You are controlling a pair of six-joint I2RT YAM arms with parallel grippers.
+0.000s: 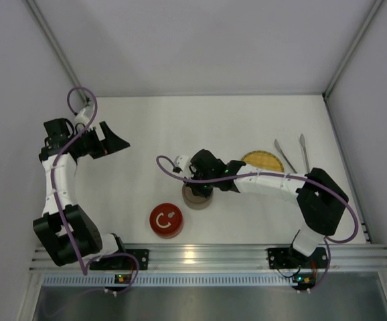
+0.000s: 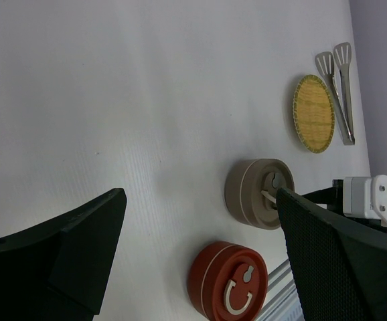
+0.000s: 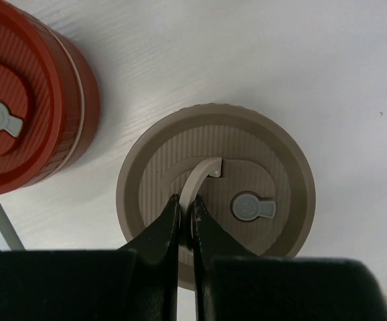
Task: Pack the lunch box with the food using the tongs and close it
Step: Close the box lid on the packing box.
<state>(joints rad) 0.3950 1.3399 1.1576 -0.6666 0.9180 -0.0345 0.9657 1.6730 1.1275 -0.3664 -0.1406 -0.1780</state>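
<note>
The lunch box shows as two round lidded tins. My right gripper (image 3: 184, 204) (image 1: 200, 180) is over the beige tin (image 3: 267, 160) (image 1: 197, 198) (image 2: 257, 194), shut on the lid's raised curved handle (image 3: 200, 175). The red tin (image 1: 167, 221) (image 2: 227, 284) (image 3: 26, 107) stands closed beside it, towards the near edge. The silver tongs (image 1: 284, 154) (image 2: 341, 87) lie at the far right, past the yellow woven plate (image 1: 264, 160) (image 2: 314, 114). My left gripper (image 1: 116, 142) (image 2: 200, 197) hangs open at the far left, holding nothing. The food is out of view.
Grey walls close in the white table (image 1: 220, 127) on the left, back and right. An aluminium rail (image 1: 200, 254) with both arm bases runs along the near edge. My right forearm (image 1: 267, 180) crosses over part of the yellow plate.
</note>
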